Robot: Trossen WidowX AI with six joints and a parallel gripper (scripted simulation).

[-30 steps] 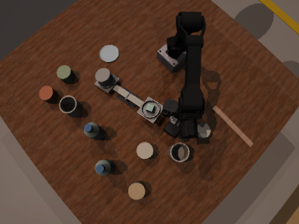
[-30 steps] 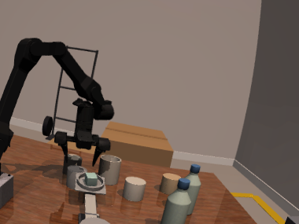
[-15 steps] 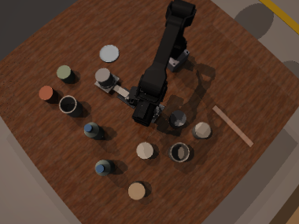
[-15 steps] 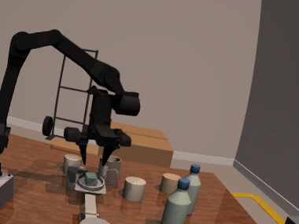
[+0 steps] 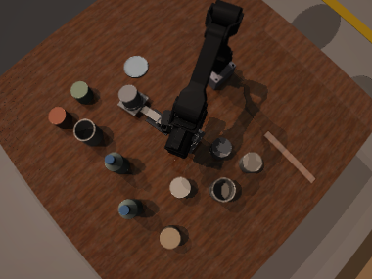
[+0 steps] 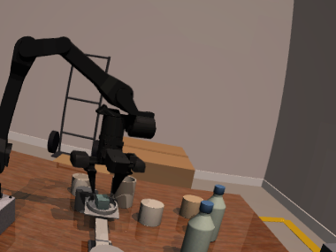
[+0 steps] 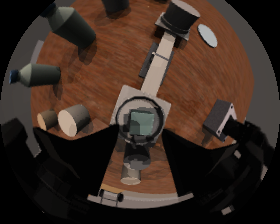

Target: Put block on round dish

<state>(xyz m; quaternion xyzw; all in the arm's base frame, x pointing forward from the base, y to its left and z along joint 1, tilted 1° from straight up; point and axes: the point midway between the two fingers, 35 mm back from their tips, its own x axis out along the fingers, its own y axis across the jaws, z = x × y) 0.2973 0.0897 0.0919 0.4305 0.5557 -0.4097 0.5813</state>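
Observation:
The grey balance beam (image 5: 153,114) (image 6: 102,231) (image 7: 155,75) has one uncovered end, with a ring-rimmed pan. A small grey-green block (image 6: 103,202) (image 7: 141,123) sits inside that ring. My gripper (image 6: 103,194) (image 7: 141,130) is open above this pan, its fingertips apart on either side of the block and a little above it. The arm hides this end in the top view. One dark grey cup (image 5: 221,148) (image 6: 82,200) (image 7: 137,159) stands on the table beside the pan. The other cup (image 5: 129,95) (image 7: 181,17) stands on the far end. The round pale dish (image 5: 136,67) (image 7: 207,35) carries nothing.
Near the uncovered end stand a pale cylinder (image 5: 180,187) (image 6: 151,212) (image 7: 74,120), an open cup (image 5: 223,190) and another pale cylinder (image 5: 252,162). Two blue-capped bottles (image 5: 116,162) (image 5: 129,209) stand farther left. Green (image 5: 80,90) and red (image 5: 58,116) cylinders stand beyond the covered end.

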